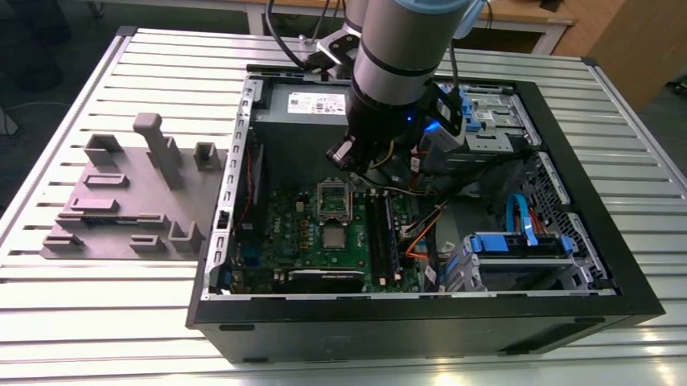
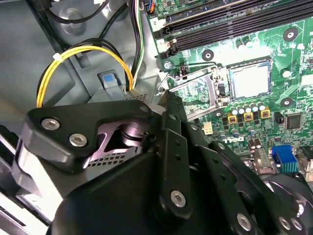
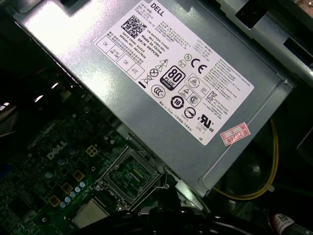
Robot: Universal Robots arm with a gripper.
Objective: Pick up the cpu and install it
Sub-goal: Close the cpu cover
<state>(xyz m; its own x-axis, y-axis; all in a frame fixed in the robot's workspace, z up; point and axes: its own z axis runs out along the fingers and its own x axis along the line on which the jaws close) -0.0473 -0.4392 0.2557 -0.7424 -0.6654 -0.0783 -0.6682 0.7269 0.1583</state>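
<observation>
The cpu [image 1: 336, 237], a small silver square chip, lies flat on the green motherboard [image 1: 295, 221] inside the open computer case. Right beside it is the rectangular metal socket frame [image 1: 333, 199] with a dark centre. In both wrist views the cpu [image 2: 251, 81] [image 3: 90, 215] sits next to that frame [image 2: 193, 95] [image 3: 129, 174]. My gripper [image 1: 350, 158] hangs above the board between the frame and the power supply, apart from the cpu. Its black linkage [image 2: 166, 147] takes up the near part of the second wrist view.
The grey power-supply box [image 1: 306, 103] [image 3: 186, 83] stands close behind the gripper. Yellow cables [image 2: 83, 54] loop beside it. Blue drive bays [image 1: 520, 241] and the case walls [image 1: 429, 310] hem in the space. A mauve-grey tray [image 1: 118, 201] with raised blocks lies outside on the slatted table.
</observation>
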